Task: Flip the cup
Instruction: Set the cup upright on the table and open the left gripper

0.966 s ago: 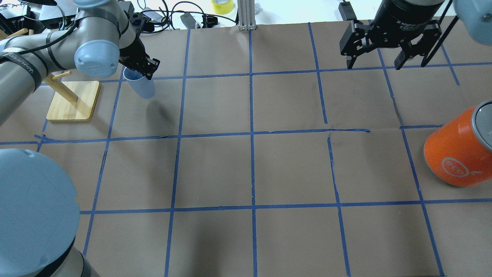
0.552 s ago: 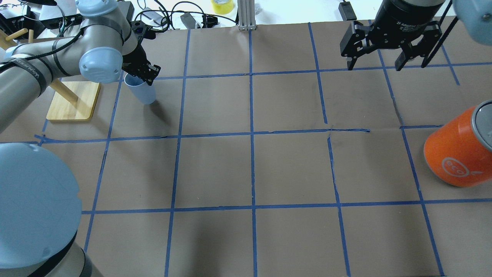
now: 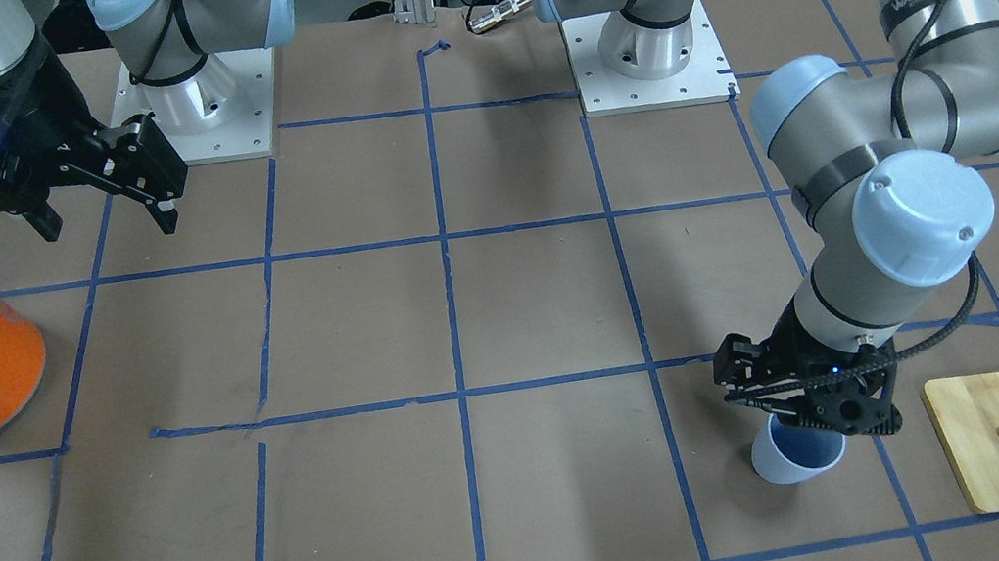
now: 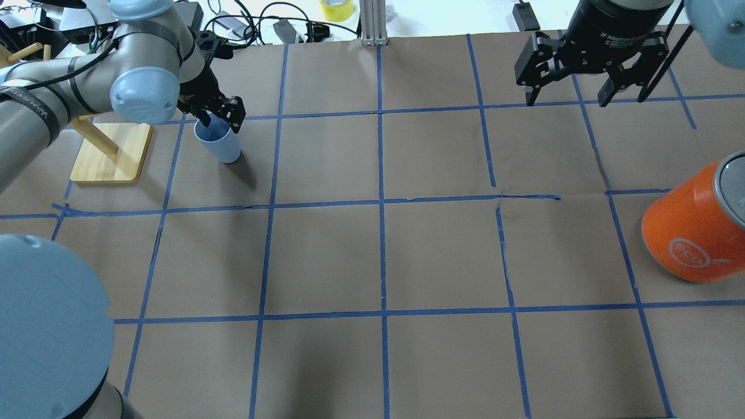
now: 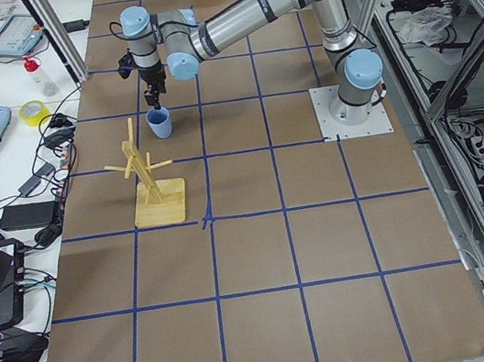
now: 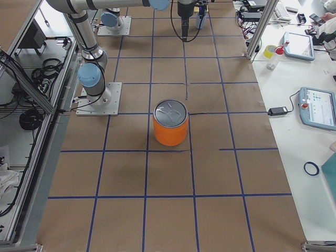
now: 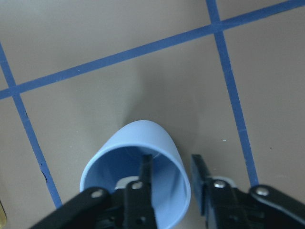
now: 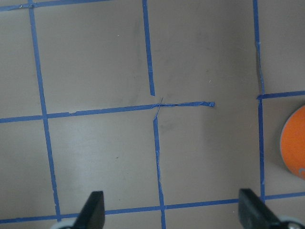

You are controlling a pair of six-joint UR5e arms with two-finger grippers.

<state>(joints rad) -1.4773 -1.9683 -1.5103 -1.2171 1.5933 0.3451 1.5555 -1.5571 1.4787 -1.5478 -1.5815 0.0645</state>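
**While the cup (image 7: 143, 138) stands mouth-up, the left claw (image 7: 171, 164) straddles its rim**

Where the left claw's two black fingers (image 7: 146, 171) reach down, one sits inside the cup's darker blue hollow. The other sits just outside the wall. The outer finger is close against the rim, though whether it touches the plastic cannot be told. A band of blue interior shows between the inner finger and the wall, so the jaws stand parted around the wall and are not pinched on it. The cup is directly under the claw, upright, with its wide rim up. Its narrow base is down on the brown paper table (image 4: 326, 256), inside one square of the blue tape grid (image 4: 382, 256).

Just beside the left claw, on its outer side toward the robot's left, a wooden peg stand (image 4: 110, 157) rests on its flat square base. It is apart from the cup, with a tape line running between them.

Well apart from all this, across the table, the right claw (image 4: 567, 98) hangs above the paper with its fingers spread wide, gripping nothing. Beyond that claw, further to the robot's right and nearer the robot, an orange can (image 4: 692, 233) with a silver top stands on the paper, apart from the claw. The can's curved edge shows at the right border of the right wrist view, past the claw's right fingertip.
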